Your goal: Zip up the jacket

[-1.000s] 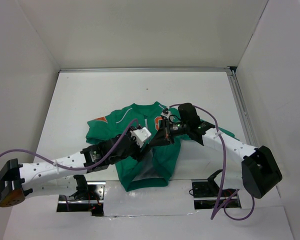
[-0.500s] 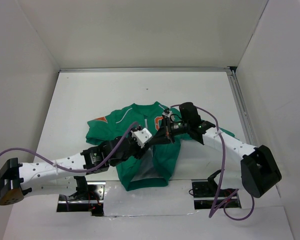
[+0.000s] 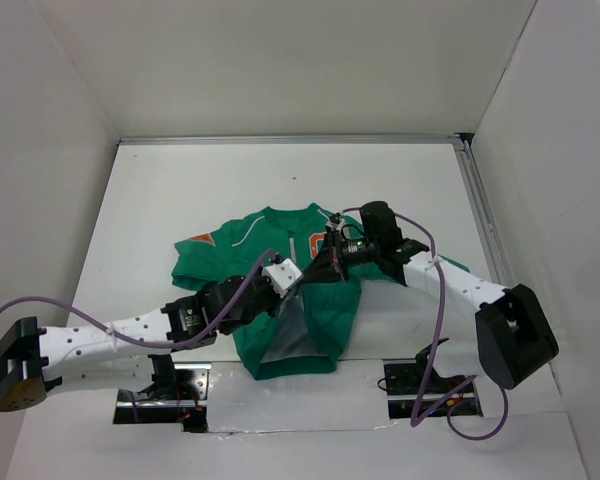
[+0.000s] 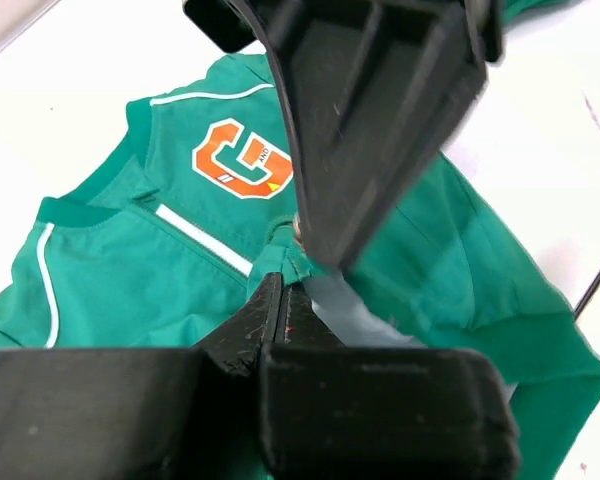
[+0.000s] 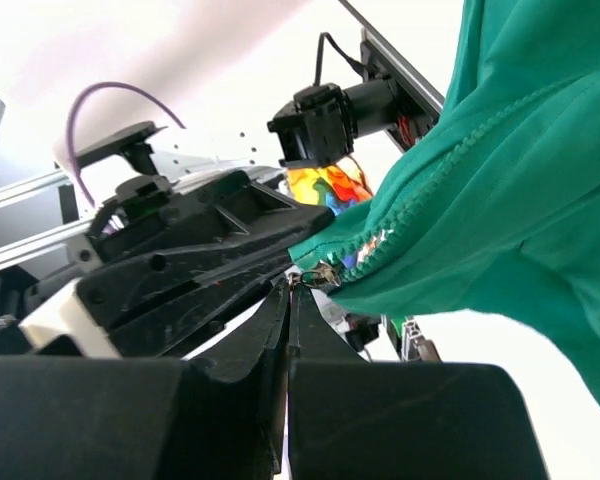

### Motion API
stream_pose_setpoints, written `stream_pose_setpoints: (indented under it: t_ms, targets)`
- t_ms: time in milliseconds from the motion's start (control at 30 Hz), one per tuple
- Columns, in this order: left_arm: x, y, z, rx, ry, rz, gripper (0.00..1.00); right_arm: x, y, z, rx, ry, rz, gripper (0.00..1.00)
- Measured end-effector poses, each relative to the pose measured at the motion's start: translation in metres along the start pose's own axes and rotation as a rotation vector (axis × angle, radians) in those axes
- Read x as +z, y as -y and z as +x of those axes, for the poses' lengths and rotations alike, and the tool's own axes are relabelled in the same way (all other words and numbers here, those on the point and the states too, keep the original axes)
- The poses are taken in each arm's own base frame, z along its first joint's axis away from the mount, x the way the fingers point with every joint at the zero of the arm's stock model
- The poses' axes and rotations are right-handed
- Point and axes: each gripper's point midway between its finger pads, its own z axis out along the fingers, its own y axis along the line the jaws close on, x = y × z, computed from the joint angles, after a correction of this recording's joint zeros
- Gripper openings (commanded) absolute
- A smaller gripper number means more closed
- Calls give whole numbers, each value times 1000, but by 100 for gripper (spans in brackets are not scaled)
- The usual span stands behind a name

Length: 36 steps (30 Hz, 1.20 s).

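The green jacket (image 3: 325, 310) lies flat mid-table, collar away from me, its lower front open and showing grey lining (image 3: 292, 335). In the left wrist view the orange G (image 4: 242, 160) sits above the zip line. My left gripper (image 4: 280, 288) is shut, its tips pinching the jacket's front edge just below the zip. My right gripper (image 5: 292, 288) is shut on the small metal zipper pull (image 5: 320, 272), with the green fabric (image 5: 510, 170) lifted beside it. Both grippers meet tip to tip over the jacket's front (image 3: 308, 278).
A metal rail (image 3: 483, 220) runs along the table's right side, and white walls close in the table on three sides. Purple cables (image 3: 435, 330) loop off both arms. The arm mounts (image 3: 165, 385) sit at the near edge.
My left gripper has gone from open to shut on the jacket's front edge. My right arm has shifted slightly, still gripping the zipper pull.
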Motion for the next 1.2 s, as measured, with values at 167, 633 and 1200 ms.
stream_pose_setpoints:
  t_ms: [167,633,1200]
  targets:
    - [-12,-1,-6,16,64,29,0,-5,-5,-11,21,21,-27,0]
    - [-31,6,-11,23,151,121,0,-2,-2,-12,52,-52,-50,0]
    - [-44,8,-1,56,169,172,12,16,2,-25,-287,128,134,0]
